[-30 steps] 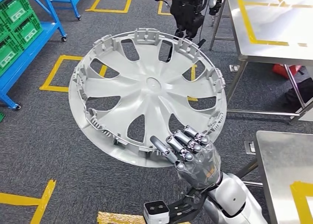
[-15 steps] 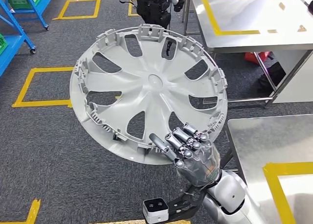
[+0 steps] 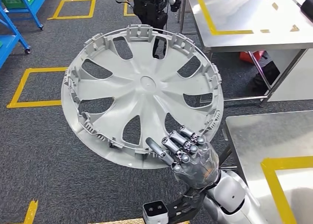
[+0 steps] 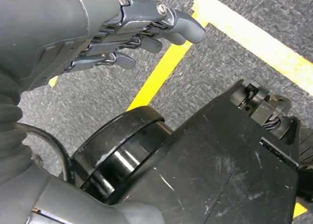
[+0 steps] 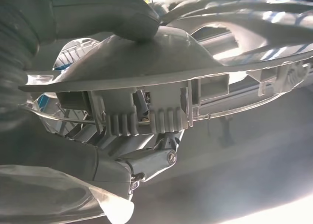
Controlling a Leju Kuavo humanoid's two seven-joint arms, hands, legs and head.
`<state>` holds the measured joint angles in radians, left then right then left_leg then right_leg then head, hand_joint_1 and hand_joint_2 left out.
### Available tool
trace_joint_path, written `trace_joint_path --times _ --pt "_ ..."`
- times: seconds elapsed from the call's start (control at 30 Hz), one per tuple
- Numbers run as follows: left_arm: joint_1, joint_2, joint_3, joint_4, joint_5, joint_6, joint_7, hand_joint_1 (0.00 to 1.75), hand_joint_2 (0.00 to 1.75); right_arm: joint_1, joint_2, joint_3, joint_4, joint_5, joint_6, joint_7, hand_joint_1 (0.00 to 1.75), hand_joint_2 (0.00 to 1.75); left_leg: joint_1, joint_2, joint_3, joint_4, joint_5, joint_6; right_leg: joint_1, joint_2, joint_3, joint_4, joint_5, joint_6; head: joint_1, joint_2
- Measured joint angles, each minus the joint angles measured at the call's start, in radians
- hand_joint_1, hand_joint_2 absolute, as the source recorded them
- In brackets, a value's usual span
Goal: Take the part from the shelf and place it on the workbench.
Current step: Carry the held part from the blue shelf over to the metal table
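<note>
Firmly, the grey wheel cover [image 3: 142, 94] is gripped at its rim by the right hand [image 3: 188, 153], beside the workbench [image 3: 258, 136]. No writing can be read on it. Nothing is held by the left hand [image 4: 122, 33], its fingers loosely curled.

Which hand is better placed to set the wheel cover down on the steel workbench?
Right. The right hand already grips the wheel cover at its rim, beside the workbench. The left hand hangs over the floor, holding nothing.

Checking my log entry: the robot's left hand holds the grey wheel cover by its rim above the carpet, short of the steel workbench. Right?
Not quite: the right hand holds the wheel cover, as the head view shows. The left hand hangs empty. The workbench remains ahead.
</note>
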<state>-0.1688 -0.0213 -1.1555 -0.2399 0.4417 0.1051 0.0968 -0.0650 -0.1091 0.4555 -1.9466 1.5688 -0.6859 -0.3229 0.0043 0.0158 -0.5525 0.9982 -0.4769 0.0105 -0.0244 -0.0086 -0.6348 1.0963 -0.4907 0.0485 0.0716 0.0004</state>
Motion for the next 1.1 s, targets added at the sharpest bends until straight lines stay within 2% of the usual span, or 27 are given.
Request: trace_joint_path --times 0.03,0.07,0.1,0.2,0.23,0.33,0.43,0.53,0.6,0.73,1.1 --pt "0.000 0.001 0.000 0.000 -0.001 0.000 0.001 0.00 1.75 -0.001 0.000 0.000 0.000 0.000 0.000 -0.002 1.75 1.75 -0.002 0.000 -0.002 0.006 -0.004 -0.006 -0.001 -0.003 0.026 -0.044 0.009 -0.003 0.001 0.000" --pt "0.000 0.002 0.001 0.000 -0.002 0.000 0.003 0.00 1.75 -0.001 0.000 0.000 0.000 0.000 0.000 -0.004 1.75 1.75 -0.005 0.000 -0.005 0.012 -0.007 -0.010 -0.002 -0.003 0.037 -0.063 0.008 -0.006 0.001 0.000" --pt "0.001 0.003 0.001 0.000 -0.002 0.000 0.005 0.00 1.75 -0.001 0.000 0.000 0.000 0.000 0.000 -0.006 1.75 1.75 -0.007 0.000 -0.007 0.015 -0.008 -0.007 -0.002 0.000 0.040 -0.065 0.008 -0.012 0.000 0.000" --pt "0.000 0.004 0.003 0.000 -0.005 0.000 0.012 0.00 1.75 0.000 0.000 -0.001 0.000 0.000 0.000 -0.009 1.75 1.75 -0.008 0.000 -0.006 0.012 -0.005 0.018 -0.001 0.004 0.039 -0.065 0.010 -0.015 -0.003 0.000" --pt "0.000 0.003 0.003 0.000 -0.007 0.000 0.013 0.00 1.75 0.000 0.000 -0.001 0.000 0.000 0.000 -0.009 1.75 1.75 -0.007 0.000 -0.005 0.011 -0.004 0.023 0.000 0.005 0.039 -0.065 0.009 -0.017 -0.003 0.000" --pt "-0.001 0.003 0.004 0.000 -0.009 0.000 0.014 0.00 1.75 -0.001 0.000 -0.001 0.000 0.000 0.000 -0.010 1.75 1.75 -0.006 0.000 -0.004 0.008 -0.001 0.025 0.005 0.005 0.039 -0.065 0.007 -0.025 -0.003 0.000" --pt "-0.001 0.002 0.004 0.000 -0.010 0.000 0.015 0.00 1.75 -0.001 0.000 -0.002 0.000 0.000 0.000 -0.010 1.75 1.75 -0.003 0.000 -0.004 0.005 0.002 0.015 0.008 0.005 0.038 -0.064 0.007 -0.028 -0.003 0.000" --pt "0.000 0.001 0.004 0.000 -0.010 0.000 0.015 0.00 1.75 -0.001 0.000 -0.003 0.000 0.000 0.000 -0.010 1.75 1.75 0.000 0.000 -0.004 0.003 0.002 -0.014 0.011 0.004 0.037 -0.063 0.007 -0.033 -0.003 0.000" --pt "0.000 0.001 0.004 0.000 -0.010 0.000 0.015 0.00 1.75 -0.001 0.000 -0.004 0.000 0.000 0.000 -0.011 1.75 1.75 0.002 0.000 -0.004 0.002 0.002 -0.025 0.012 0.004 0.036 -0.063 0.007 -0.035 -0.002 0.000" --pt "0.000 0.001 0.004 0.000 -0.010 0.000 0.015 0.00 1.75 -0.001 0.000 -0.004 0.000 0.000 0.000 -0.011 1.75 1.75 0.001 0.000 -0.005 0.004 0.001 -0.028 0.011 0.004 0.037 -0.063 0.008 -0.035 -0.002 0.000" --pt "0.000 0.001 0.005 0.000 -0.013 -0.001 0.020 0.00 1.75 -0.001 0.000 -0.004 0.000 0.000 0.000 -0.013 1.75 1.75 -0.004 0.000 -0.008 0.008 0.000 -0.027 0.005 0.004 0.037 -0.064 0.011 -0.032 -0.002 0.000"
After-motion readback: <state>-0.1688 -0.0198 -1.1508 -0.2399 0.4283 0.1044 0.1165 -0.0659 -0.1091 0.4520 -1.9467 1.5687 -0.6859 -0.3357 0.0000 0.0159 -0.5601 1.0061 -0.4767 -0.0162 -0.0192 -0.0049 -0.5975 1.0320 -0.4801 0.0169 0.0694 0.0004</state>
